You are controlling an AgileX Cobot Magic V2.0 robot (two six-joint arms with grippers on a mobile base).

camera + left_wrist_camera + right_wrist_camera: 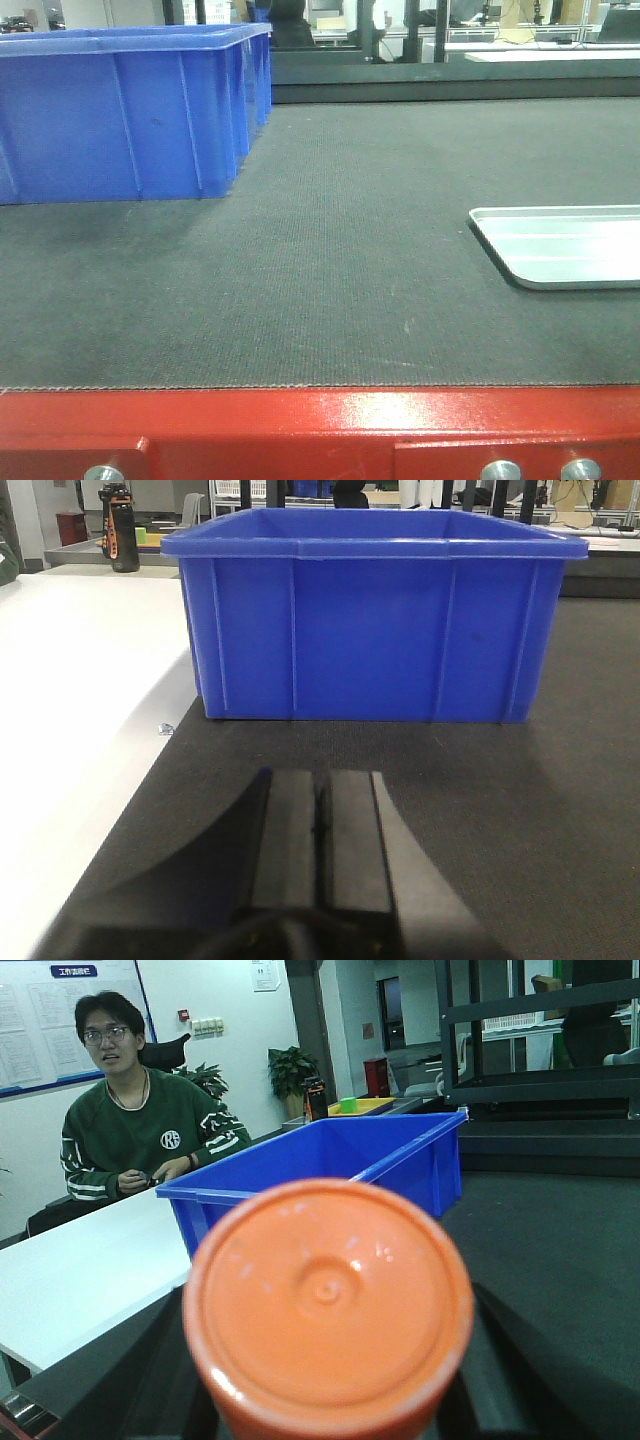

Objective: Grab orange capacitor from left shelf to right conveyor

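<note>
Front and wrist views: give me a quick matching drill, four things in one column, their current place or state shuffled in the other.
Things
1. small cylindrical orange capacitor
2. large blue plastic bin
3. flat silver metal tray
4. left gripper

Place or state
A. shut, empty, facing the bin
B. lying on the dark grey conveyor belt, at the right edge of the front view
C. held in the right gripper
D. standing on the belt, far left of the front view

Pairs: 1-C, 2-D, 3-B, 4-A
</note>
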